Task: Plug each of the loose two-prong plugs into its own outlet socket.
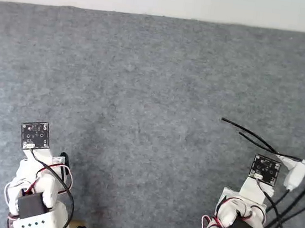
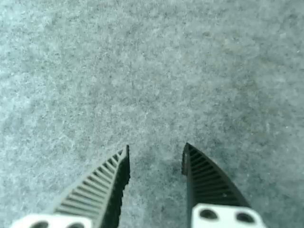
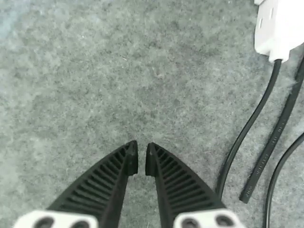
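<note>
White connectors [image 1: 296,175] lie at about 4 o'clock on the grey felt mat [image 1: 156,81], close to its edge. Black cables [image 1: 248,134] run from them toward 10 o'clock and toward 6 o'clock. The right wrist view shows one white body [image 3: 275,28] with two slots on its face and a black cable leaving it. It may be a socket rather than a plug, but the view does not settle this.

The right arm [image 1: 240,219] sits folded low at 5 o'clock, just beside those cables. The right gripper [image 3: 142,145] points down at bare mat, its jaws almost together with only a thin slit between them and nothing in it. The cables lie near it, not touching.

The left arm [image 1: 37,189] is folded at 7 o'clock, well apart from the connectors. The left gripper [image 2: 156,148] hangs over bare mat, its jaws parted by a moderate gap and holding nothing.
</note>
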